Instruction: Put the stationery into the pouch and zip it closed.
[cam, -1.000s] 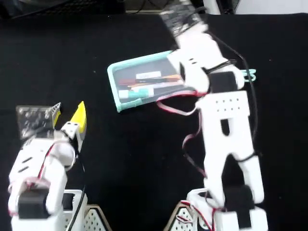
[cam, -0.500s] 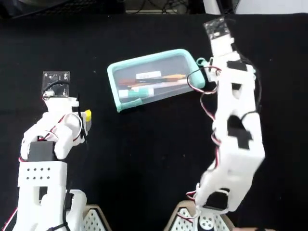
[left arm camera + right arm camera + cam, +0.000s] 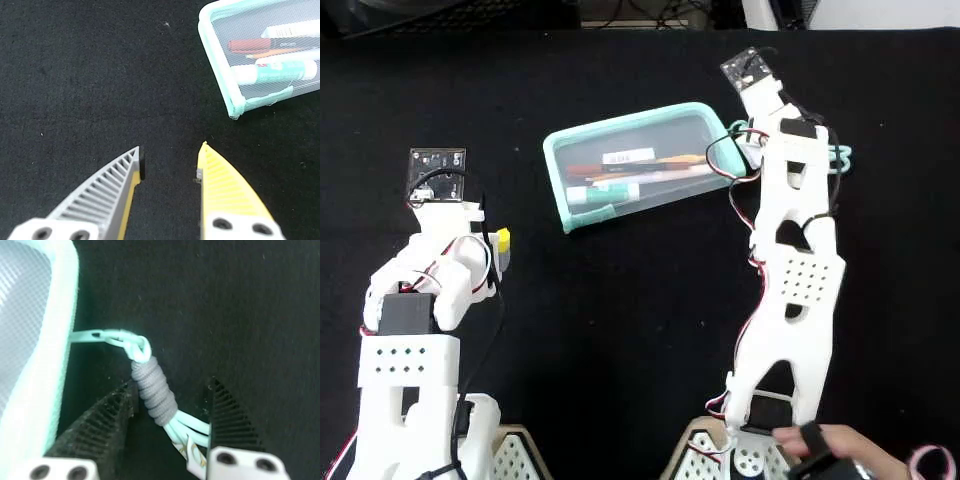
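A mint-edged mesh pouch (image 3: 635, 165) lies at the table's middle back with pens and other stationery (image 3: 630, 172) inside it. Its zipper pull, a mint cord with a grey wrapped knot (image 3: 152, 390), trails from the pouch's right end. My right gripper (image 3: 172, 386) is open, its black fingers on either side of that cord, beside the pouch edge (image 3: 55, 340). In the high view the right gripper (image 3: 752, 140) sits at the pouch's right end. My left gripper (image 3: 170, 160) is open over bare cloth, short of the pouch's near left corner (image 3: 235, 107).
Black cloth covers the table (image 3: 620, 330). The cord's tassel (image 3: 840, 155) lies right of the right arm. A person's hand (image 3: 835, 455) is at the right arm's base, at the front edge. Both arm bases stand along the front.
The right arm swung off the pouch to its right end, now straddling the zipper cord. The left arm lowered and turned, then held still. A hand appeared at the right arm's base.
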Robot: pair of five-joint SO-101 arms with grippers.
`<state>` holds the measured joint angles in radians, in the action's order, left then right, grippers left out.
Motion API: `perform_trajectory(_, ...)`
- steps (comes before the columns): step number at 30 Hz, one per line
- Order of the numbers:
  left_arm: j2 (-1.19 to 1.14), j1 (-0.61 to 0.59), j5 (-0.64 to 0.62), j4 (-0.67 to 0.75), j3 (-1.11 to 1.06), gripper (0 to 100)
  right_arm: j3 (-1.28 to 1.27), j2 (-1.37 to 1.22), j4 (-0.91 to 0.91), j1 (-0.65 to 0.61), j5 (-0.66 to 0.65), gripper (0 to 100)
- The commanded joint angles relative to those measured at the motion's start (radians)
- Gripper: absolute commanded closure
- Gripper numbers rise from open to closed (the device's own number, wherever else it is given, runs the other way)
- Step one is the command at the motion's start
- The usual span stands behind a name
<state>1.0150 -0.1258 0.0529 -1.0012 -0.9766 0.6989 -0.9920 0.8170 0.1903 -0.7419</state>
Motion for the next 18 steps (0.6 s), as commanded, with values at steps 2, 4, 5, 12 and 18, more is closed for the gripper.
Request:
perform_trajectory(2,-0.002,-0.007,-0.011,0.020,0.031,80,0.182,-0.096,0.006,-0.020,-0.057,78.6)
perform_trajectory(4,-0.002,-0.010,-0.011,0.018,0.031,80,0.254,-0.147,0.012,-0.020,-0.058,84.8)
perform_trajectory(5,-0.002,-0.010,-0.011,0.018,0.031,80,0.291,-0.166,0.029,-0.017,-0.061,90.7)
perform_trajectory(12,-0.002,-0.007,-0.011,0.023,0.031,80,0.585,-0.219,0.347,-0.012,-0.114,98.7)
perform_trajectory(18,-0.002,-0.008,-0.011,0.023,0.033,80,0.977,-0.220,0.637,-0.043,-0.115,98.7)
